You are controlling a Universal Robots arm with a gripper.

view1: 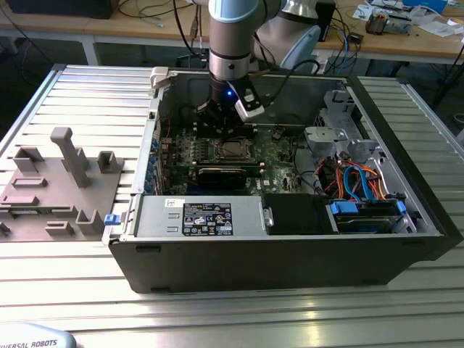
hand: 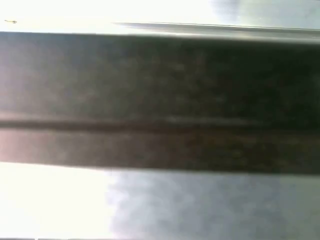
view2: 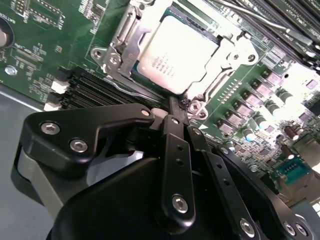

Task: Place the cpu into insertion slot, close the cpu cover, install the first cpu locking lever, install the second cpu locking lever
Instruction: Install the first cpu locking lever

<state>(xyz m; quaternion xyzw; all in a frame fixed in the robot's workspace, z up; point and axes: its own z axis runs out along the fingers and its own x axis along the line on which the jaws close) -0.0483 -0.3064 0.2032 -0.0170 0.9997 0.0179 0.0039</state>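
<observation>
one gripper (view2: 176, 107) reaches down inside the computer case (view1: 290, 246), its jaws clenched together with nothing visibly between them. just beyond their tips the cpu (view2: 176, 56) lies seated in the insertion slot (view2: 150, 85), and the cpu cover (view2: 235, 55) is folded down around it.

Open black metal computer case (view1: 290, 254) lies on a ribbed aluminium table (view1: 80, 94). Grey-and-blue robot arm (view1: 235, 36) reaches down into it; black gripper (view1: 217, 116) sits just behind the square silvery-rimmed insertion slot (view1: 232, 150) on the green motherboard (view1: 279, 156). Grey plastic fixture block w/ upright pegs (view1: 61, 185) rests on the table at exterior view's left.
</observation>
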